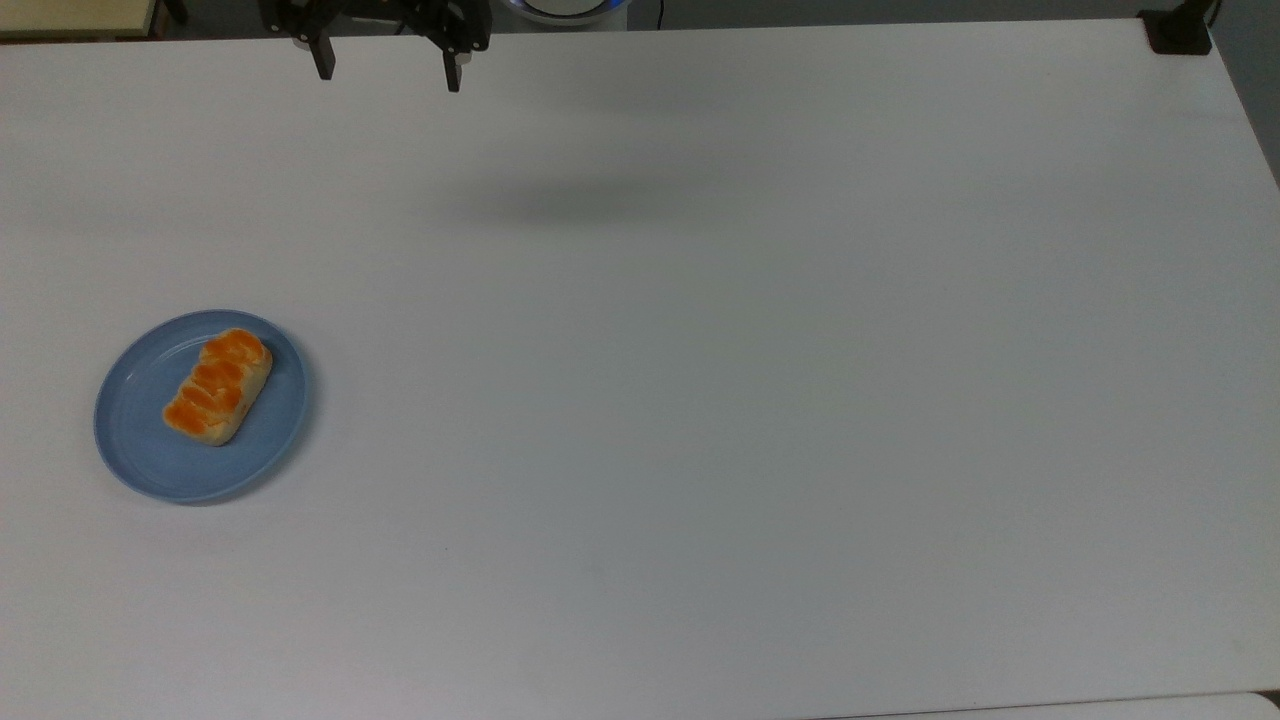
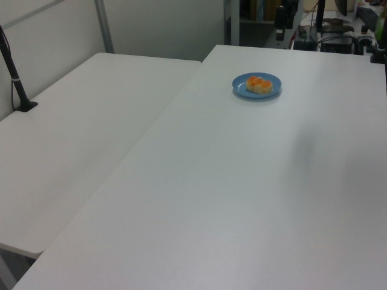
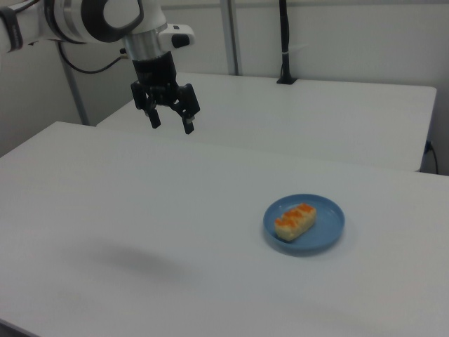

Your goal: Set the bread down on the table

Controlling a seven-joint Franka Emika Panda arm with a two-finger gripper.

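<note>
The bread (image 1: 218, 386), a small loaf with an orange segmented top, lies on a round blue plate (image 1: 140, 450) at the top view's left. The same bread (image 2: 259, 85) (image 3: 295, 220) rests on that plate (image 2: 242, 89) (image 3: 326, 228) in the left and right views. The white table (image 1: 700, 400) spreads around it. My gripper (image 1: 388, 74) (image 3: 170, 126) hangs open high above the table's far edge, well away from the bread, with nothing between its fingers.
A second white table (image 2: 72, 145) adjoins the first in the left view, with a black pole clamp (image 2: 24, 106) on it. A black clamp (image 1: 1178, 32) sits at the top view's upper right corner. The arm casts a soft shadow (image 1: 590, 205) on the table.
</note>
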